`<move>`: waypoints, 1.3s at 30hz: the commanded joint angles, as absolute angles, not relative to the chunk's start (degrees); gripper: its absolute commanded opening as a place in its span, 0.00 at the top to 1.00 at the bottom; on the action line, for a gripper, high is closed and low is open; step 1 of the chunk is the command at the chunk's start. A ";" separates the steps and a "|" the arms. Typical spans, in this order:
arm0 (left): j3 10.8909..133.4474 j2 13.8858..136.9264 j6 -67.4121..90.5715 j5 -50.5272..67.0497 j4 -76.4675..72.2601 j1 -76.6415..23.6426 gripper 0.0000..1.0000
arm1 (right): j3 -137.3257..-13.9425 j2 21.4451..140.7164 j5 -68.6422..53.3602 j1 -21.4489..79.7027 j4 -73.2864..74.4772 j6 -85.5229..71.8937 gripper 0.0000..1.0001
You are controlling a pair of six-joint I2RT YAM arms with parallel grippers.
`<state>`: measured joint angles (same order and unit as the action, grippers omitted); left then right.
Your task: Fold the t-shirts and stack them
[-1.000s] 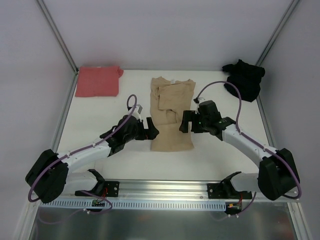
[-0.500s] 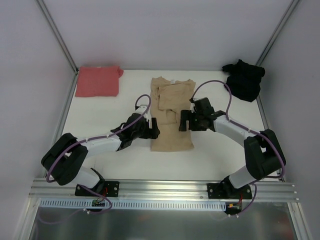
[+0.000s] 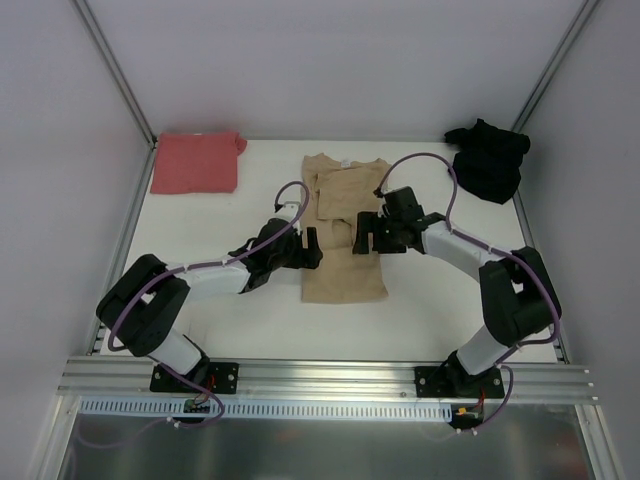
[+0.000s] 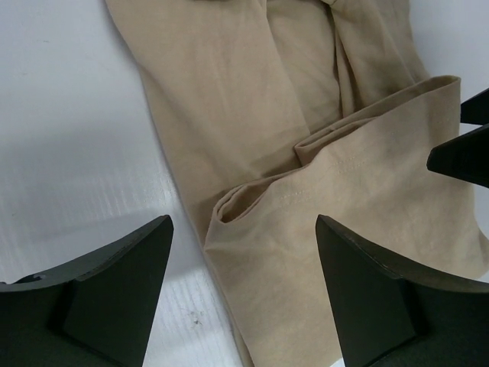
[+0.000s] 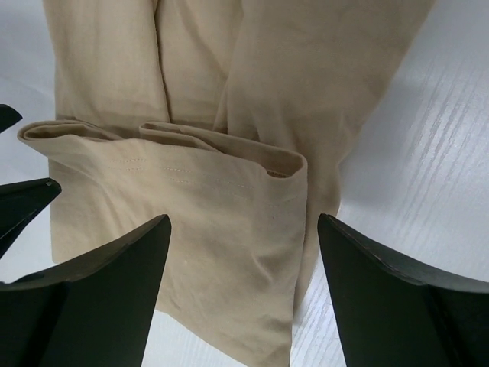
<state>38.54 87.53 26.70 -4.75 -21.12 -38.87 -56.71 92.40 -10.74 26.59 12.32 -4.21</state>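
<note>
The tan t-shirt (image 3: 343,200) lies in mid-table, folded into a long strip with its lower part doubled up. My left gripper (image 3: 312,248) is open at the strip's left edge, and the folded layer's corner (image 4: 229,210) sits between its fingers (image 4: 114,290). My right gripper (image 3: 361,233) is open at the right edge, with the doubled tan cloth (image 5: 214,222) between its fingers (image 5: 390,298). Neither holds anything. The salmon-red t-shirt (image 3: 195,162) lies folded at the back left. The black t-shirt (image 3: 487,158) is crumpled at the back right.
White table (image 3: 220,320) with metal frame posts at the back corners and a rail along the near edge (image 3: 320,378). The two grippers face each other closely across the tan strip.
Both grippers have moved inward and farther from the bases, onto the edges of the tan shirt's folded part. Their jaws have narrowed slightly.
</note>
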 commanded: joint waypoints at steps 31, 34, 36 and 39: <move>41.04 89.39 26.10 -3.25 -24.26 -37.88 1.00 | -57.31 92.91 -14.68 24.70 10.55 -2.90 0.98; 41.22 88.60 25.84 -3.60 -23.65 -37.88 1.00 | -57.04 91.85 -14.59 24.61 10.98 -2.99 0.98; 41.31 88.24 25.58 -3.87 -23.38 -37.88 1.00 | -56.87 91.15 -14.33 24.61 11.25 -2.81 0.98; 41.31 87.54 25.40 -4.48 -23.03 -37.79 1.00 | -56.95 89.91 -13.89 24.43 11.86 -2.55 0.98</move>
